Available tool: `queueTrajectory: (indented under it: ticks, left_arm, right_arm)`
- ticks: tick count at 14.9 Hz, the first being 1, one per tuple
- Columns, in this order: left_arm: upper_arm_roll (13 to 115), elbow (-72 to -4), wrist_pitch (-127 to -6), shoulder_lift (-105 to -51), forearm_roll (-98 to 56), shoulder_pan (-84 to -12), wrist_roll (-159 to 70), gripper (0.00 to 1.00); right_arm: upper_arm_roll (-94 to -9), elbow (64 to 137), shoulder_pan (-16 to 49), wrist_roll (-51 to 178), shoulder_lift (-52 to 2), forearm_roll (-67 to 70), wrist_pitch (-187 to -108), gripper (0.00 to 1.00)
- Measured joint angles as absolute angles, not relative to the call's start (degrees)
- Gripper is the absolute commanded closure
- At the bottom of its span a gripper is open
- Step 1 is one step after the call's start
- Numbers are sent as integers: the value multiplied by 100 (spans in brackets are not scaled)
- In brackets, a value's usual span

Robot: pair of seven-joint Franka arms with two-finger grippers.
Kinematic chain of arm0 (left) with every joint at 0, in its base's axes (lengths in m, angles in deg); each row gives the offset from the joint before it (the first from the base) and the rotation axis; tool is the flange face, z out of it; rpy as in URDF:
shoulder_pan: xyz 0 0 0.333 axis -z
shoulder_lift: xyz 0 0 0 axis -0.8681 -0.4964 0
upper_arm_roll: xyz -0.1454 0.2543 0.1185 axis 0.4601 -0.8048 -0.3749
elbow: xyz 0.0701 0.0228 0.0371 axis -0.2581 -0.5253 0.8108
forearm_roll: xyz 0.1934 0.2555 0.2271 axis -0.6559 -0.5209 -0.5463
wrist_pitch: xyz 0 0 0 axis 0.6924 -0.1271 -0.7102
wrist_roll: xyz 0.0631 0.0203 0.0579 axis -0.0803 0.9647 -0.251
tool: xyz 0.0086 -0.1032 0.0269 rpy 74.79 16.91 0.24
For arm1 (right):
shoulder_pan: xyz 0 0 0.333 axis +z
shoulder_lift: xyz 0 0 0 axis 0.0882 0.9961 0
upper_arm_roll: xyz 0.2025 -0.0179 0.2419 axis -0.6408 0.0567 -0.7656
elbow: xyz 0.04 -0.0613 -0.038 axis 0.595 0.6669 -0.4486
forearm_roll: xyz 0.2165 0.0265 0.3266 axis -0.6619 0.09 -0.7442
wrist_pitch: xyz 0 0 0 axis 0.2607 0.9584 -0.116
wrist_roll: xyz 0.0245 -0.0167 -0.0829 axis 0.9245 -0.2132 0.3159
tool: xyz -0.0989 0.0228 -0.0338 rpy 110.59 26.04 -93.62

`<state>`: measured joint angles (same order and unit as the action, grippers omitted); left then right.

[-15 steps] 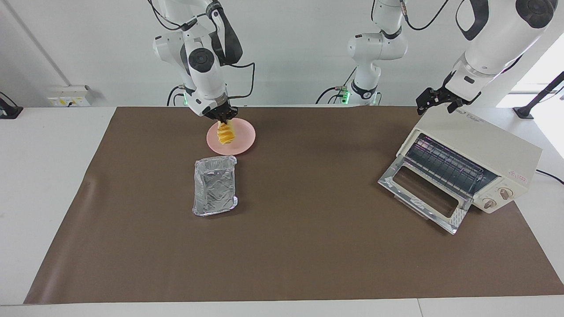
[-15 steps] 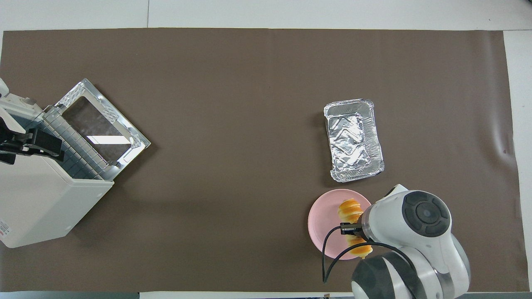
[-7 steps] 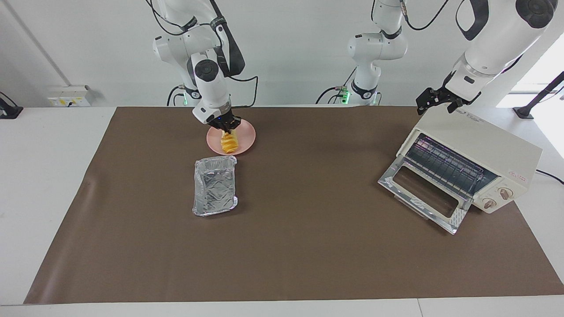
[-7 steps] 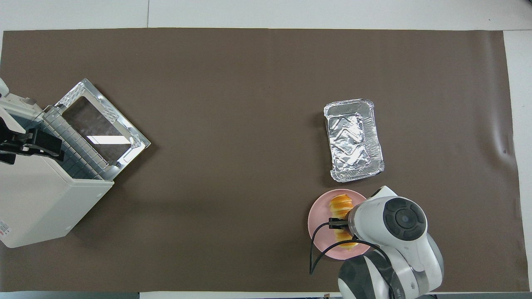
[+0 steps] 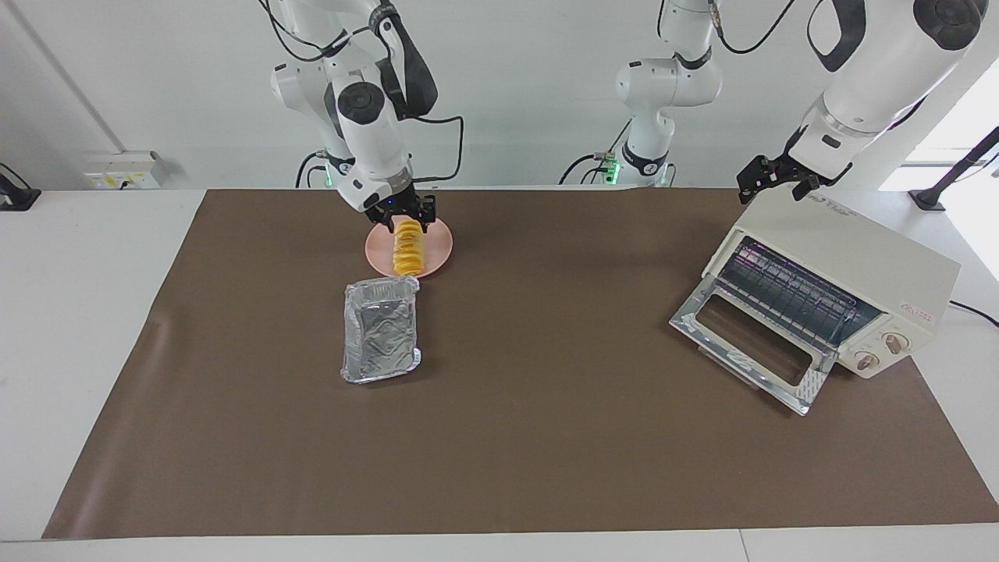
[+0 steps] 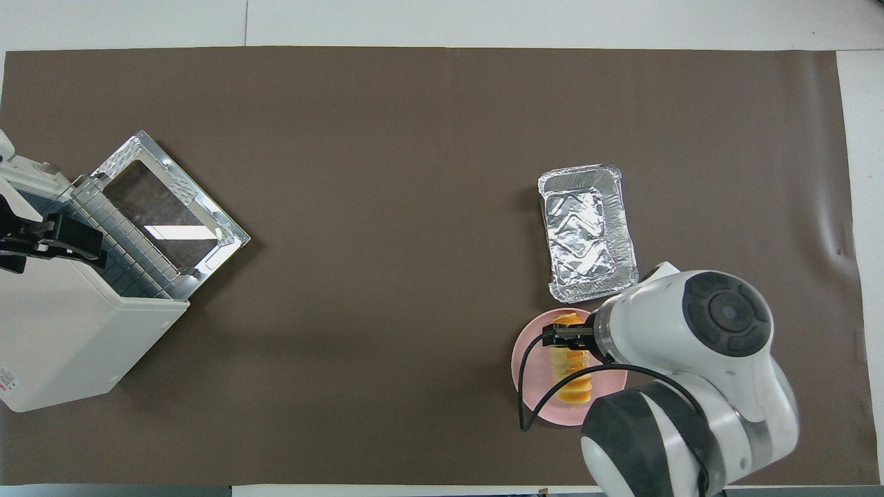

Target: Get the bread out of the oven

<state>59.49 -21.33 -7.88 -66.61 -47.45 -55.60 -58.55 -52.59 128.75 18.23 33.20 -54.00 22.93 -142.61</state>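
The golden-yellow bread (image 5: 407, 254) lies on the round pink plate (image 5: 439, 240) at the right arm's end of the table, close to the robots. My right gripper (image 5: 407, 217) is open just above the end of the bread farthest from the robots; it also shows in the overhead view (image 6: 568, 333), over the bread (image 6: 572, 376). The cream-white oven (image 5: 851, 257) stands at the left arm's end with its glass door (image 5: 749, 343) dropped open and its wire rack bare. My left gripper (image 5: 774, 187) is open and waits over the oven's top.
A crinkled silver foil tray (image 5: 380, 328) lies empty just beside the plate, farther from the robots. A brown mat (image 5: 546, 390) covers the table between the tray and the oven. A third arm stands at the back.
My right gripper let go of the bread on the pink plate and its fingers spread apart. The bread now lies flat. The left arm has not moved.
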Motion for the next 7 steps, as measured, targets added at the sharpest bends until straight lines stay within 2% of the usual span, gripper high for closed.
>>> queueTrajectory:
  ticks: [4, 7]
  left_arm:
    - [5948, -2133, -788, -6661, -4745, -5560, -5855, 0]
    - [5948, -2133, -788, -6661, -4745, -5560, -5855, 0]
  right_arm:
    - [-5230, 11707, 1082, 4062, -5456, 2562, -13595, 0]
    - [-5207, 10989, 531, 4906, -5265, 2884, -13339, 0]
